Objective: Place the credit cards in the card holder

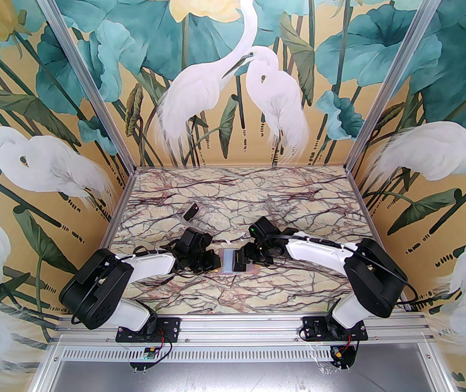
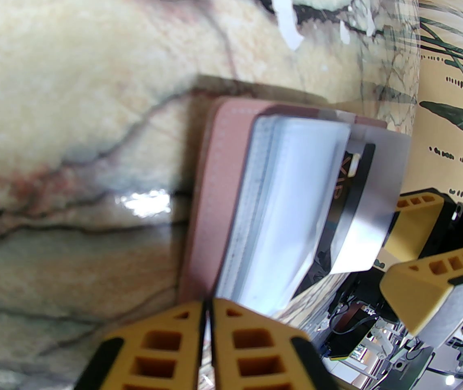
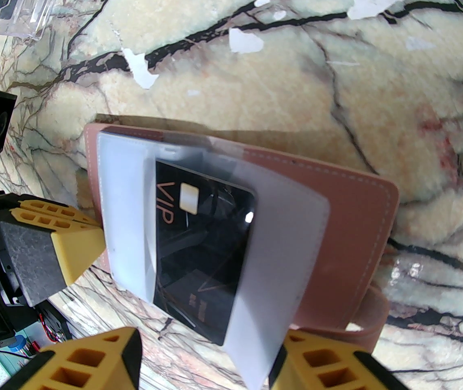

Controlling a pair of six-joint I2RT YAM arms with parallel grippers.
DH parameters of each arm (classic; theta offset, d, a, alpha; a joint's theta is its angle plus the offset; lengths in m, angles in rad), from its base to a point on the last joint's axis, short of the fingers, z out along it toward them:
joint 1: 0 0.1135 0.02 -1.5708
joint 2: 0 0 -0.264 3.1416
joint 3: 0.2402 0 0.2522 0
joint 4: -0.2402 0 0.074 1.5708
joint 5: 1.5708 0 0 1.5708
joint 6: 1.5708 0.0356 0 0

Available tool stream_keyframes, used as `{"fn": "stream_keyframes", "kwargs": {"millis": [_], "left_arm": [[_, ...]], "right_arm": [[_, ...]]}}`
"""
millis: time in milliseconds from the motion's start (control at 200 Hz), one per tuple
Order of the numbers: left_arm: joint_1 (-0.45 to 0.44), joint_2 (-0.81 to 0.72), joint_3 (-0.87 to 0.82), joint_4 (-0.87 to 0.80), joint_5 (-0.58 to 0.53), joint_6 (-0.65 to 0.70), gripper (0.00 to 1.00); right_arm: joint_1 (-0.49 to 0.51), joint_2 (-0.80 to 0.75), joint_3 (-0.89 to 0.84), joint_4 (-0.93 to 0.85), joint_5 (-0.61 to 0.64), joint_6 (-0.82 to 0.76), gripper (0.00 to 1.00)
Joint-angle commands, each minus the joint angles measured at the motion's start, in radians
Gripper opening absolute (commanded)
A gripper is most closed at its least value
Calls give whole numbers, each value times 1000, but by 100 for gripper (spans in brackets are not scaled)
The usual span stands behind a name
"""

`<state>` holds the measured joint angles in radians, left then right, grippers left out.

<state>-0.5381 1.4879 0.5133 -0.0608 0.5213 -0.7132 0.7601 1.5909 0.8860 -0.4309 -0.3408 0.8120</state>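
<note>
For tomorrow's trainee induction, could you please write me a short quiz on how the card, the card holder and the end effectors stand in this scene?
1. True or false: the black card lies on the bare table, apart from the card holder.
2. The left end effector is: A shut; B wide open; C gripping the black card.
3. Fill in: the lettering on the black card reads ___.

Key
1. False: it lies on the open card holder, with one end under a clear sleeve.
2. A.
3. VIP.
</note>
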Motion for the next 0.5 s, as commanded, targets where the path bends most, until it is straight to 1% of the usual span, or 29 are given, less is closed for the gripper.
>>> {"fn": "stream_keyframes", "kwargs": {"millis": [0,165,265,330,405,495], "left_arm": [[-16,48,-11,-22,-49,12,14],[-16,48,-11,-22,-49,12,14],[-17,47,-11,-22,-49,12,14],[-17,46,-12,-22,-50,12,14],[-17,46,-13,-22,-50,12,14],[-17,49,-10,-24,-50,12,14]], "right_arm": [[4,-20,12,-29,30,-5,57],[4,-18,16,-54,65,-6,57],[4,-54,23,-99,160,-9,58],[4,-91,21,-104,193,-17,58],[4,-113,24,-96,182,-32,59],[4,-90,29,-53,98,-41,57]]}}
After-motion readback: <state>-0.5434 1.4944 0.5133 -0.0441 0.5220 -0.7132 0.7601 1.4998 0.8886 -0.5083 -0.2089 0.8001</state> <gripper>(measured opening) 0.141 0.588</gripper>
